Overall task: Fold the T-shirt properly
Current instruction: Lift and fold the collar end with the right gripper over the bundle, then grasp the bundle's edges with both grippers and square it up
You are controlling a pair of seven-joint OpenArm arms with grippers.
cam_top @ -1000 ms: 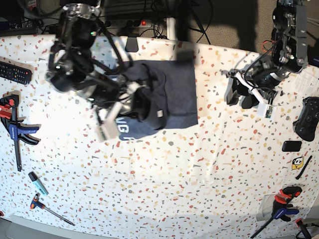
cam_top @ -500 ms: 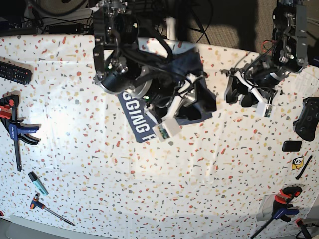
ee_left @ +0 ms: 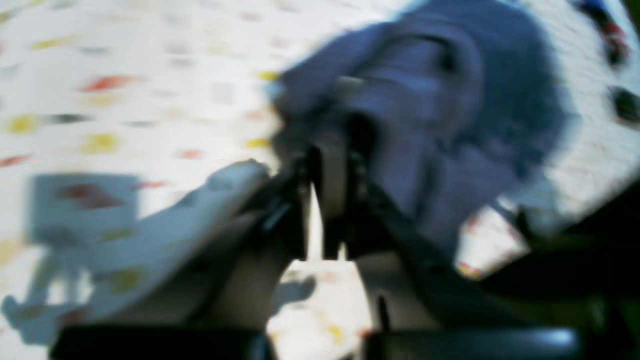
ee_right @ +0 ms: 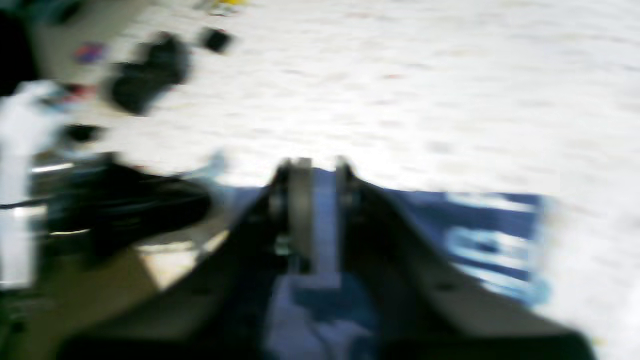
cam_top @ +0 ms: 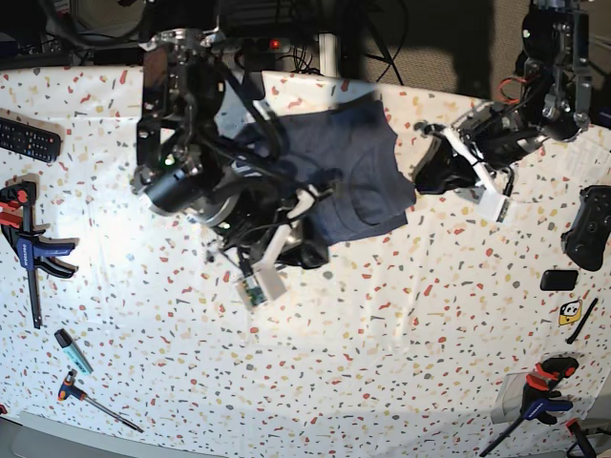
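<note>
fabric is now pinched on neither side: the right gripper (ee_right: 315, 172) has its fingers nearly closed, empty, above the t-shirt (cam_top: 348, 176), and the left gripper (ee_left: 330, 165), which hung wide open well off the shirt's edge a second ago, has closed in to that edge with fingers together, on nothing. the shirt is still lettering-out, bunched on the worktop (cam_top: 401, 343) between the arms. likely a two-handed spread comes next.

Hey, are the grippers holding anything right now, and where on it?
Neither is holding anything: both are closing empty above the table.
</note>
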